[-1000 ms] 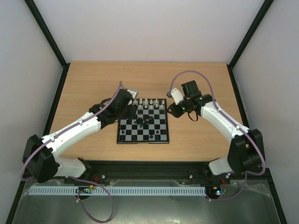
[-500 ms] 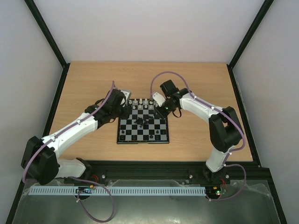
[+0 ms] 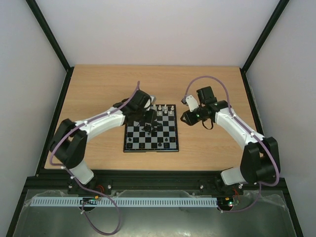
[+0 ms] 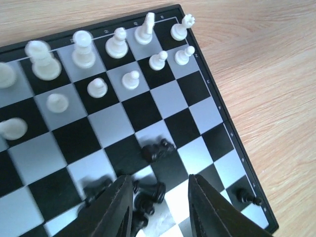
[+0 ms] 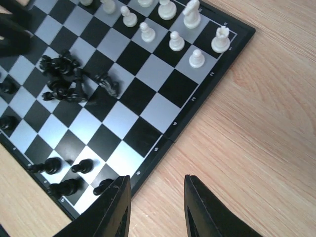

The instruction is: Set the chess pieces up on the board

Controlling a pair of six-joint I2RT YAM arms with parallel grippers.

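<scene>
The board (image 3: 168, 143) lies mid-table. White chess pieces (image 3: 163, 109) stand in its two far rows, seen also in the left wrist view (image 4: 81, 49) and the right wrist view (image 5: 175, 42). A heap of toppled black pieces (image 3: 148, 129) lies at the centre (image 5: 64, 79). My left gripper (image 3: 149, 120) hovers over that heap (image 4: 148, 195); it is open (image 4: 160, 190), with the left finger beside the pieces and nothing held. One black piece (image 4: 158, 149) lies apart. My right gripper (image 3: 183, 117) is open (image 5: 155, 190) above bare wood at the board's right edge (image 5: 163, 140).
A few black pieces (image 5: 64, 170) stand or lie along the board's near rows. Another black piece (image 4: 247, 196) sits at the right edge. Wooden tabletop (image 3: 217, 143) surrounds the board, and dark frame posts rise at the table's sides.
My left gripper has moved from the board's far left corner to over the central black heap, its jaws narrowing. My right arm swung in to the white rows, then back to the right edge.
</scene>
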